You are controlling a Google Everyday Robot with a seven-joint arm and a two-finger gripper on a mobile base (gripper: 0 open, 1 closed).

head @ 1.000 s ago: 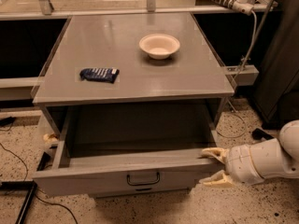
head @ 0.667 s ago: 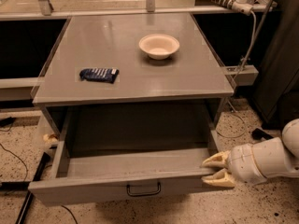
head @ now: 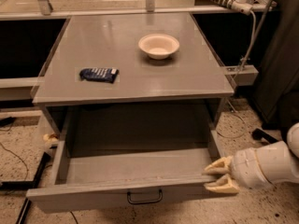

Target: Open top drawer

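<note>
At the front of the grey bench [head: 140, 85], the top drawer [head: 93, 197] stood pulled far out toward the camera. Its shallow grey tray was open to view under the bench top. On the flat front of the drawer, a black bar handle [head: 145, 197] sat near the middle, and nothing touched it.

The pincer [head: 222, 175] was at the right end of the drawer front, coming in from the right side on a thick white arm [head: 266, 164]. Its two pale fingers [head: 218, 165] were set narrow, with only a small gap. One finger lay on the inner side of the front panel and the other on the outer side. So the pincer held the corner of the drawer front between them.

On the bench top, a pale round bowl [head: 159, 45] stood upright toward the back, right of the middle. A dark blue packet [head: 98, 74] lay flat nearer the left front edge, well apart from the bowl. Behind the bench on the right, a light cable [head: 254, 31] hung down from the rear rail. The floor [head: 261, 209] under the arm was speckled stone.
</note>
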